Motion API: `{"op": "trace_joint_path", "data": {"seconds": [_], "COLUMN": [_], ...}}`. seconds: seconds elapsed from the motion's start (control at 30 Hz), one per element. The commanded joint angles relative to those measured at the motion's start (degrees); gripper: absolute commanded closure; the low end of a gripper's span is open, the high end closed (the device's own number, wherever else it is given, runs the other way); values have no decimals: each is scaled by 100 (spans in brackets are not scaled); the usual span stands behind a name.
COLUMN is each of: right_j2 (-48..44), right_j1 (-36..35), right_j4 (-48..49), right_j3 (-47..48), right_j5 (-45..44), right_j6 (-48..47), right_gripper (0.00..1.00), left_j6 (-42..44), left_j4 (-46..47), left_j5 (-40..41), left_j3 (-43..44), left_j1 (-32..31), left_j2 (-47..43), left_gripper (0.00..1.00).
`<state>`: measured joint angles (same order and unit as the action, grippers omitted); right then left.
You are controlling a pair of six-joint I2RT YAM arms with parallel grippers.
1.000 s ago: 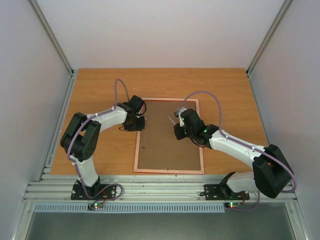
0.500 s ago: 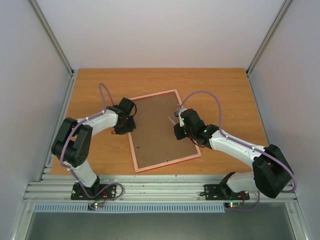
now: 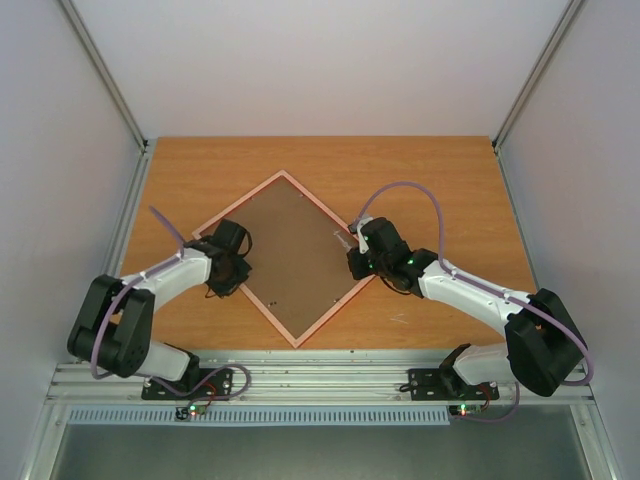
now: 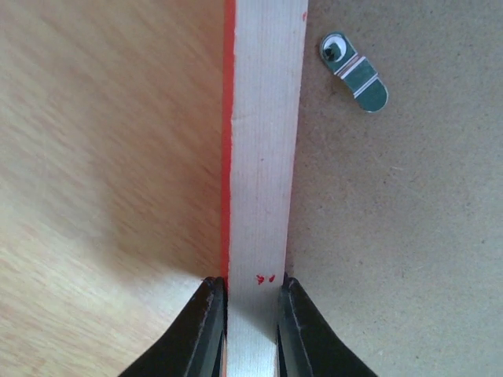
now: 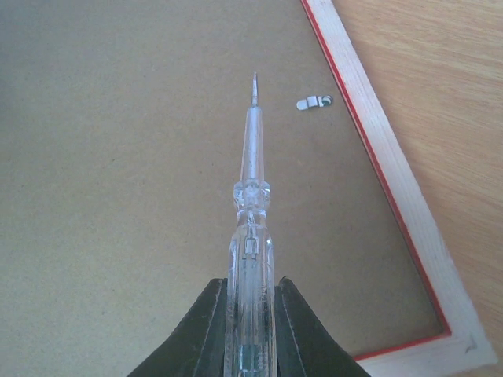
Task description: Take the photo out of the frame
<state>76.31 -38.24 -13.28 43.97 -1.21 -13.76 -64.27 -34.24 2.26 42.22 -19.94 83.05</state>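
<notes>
Red frame [image 4: 263, 141] lies face down, its edge pinched by left gripper [image 4: 250, 287]; right gripper [image 5: 247, 287] clamps a clear screwdriver [image 5: 253, 157].

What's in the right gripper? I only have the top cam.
Observer: The right gripper is shut on a clear-handled screwdriver, tip pointing across the backing board.
Operator: Left side?
Observer: The left gripper pinches the frame by its rail, bare wood side up.
Operator: Clips?
Observer: One metal clip lies on the board beside that rail, not touching it.
</notes>
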Motion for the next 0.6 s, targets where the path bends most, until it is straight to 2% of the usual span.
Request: {"op": "trace_joint_path", "data": {"seconds": [0.0,0.13,0.3,0.4,0.57], "right_j2": [-100,-59,-17,-29,-5], "right_j1": [20,18,24,18,19], "right_j4": [52,78,80,72,79], "right_j3": [7,12,24,24,25], "right_j5": [60,60,60,60,211], "right_j6": [71,88,95,93,93], "right_gripper": [99,99,99,99,99], "left_j6": [-1076,-1581,-1729,-1653,-1438], "left_j4": [867,1445,1654,1618,1338], "left_j5": [-499,-916,-1060,-1066,-916], "left_j3": [-365,-688,-666,-639,-649], "left_j1": [-5,-157,-427,-475,-508], "left_j2": [-339,-270,-140,-221,-600], "left_gripper": [100,99,99,93,75]}}
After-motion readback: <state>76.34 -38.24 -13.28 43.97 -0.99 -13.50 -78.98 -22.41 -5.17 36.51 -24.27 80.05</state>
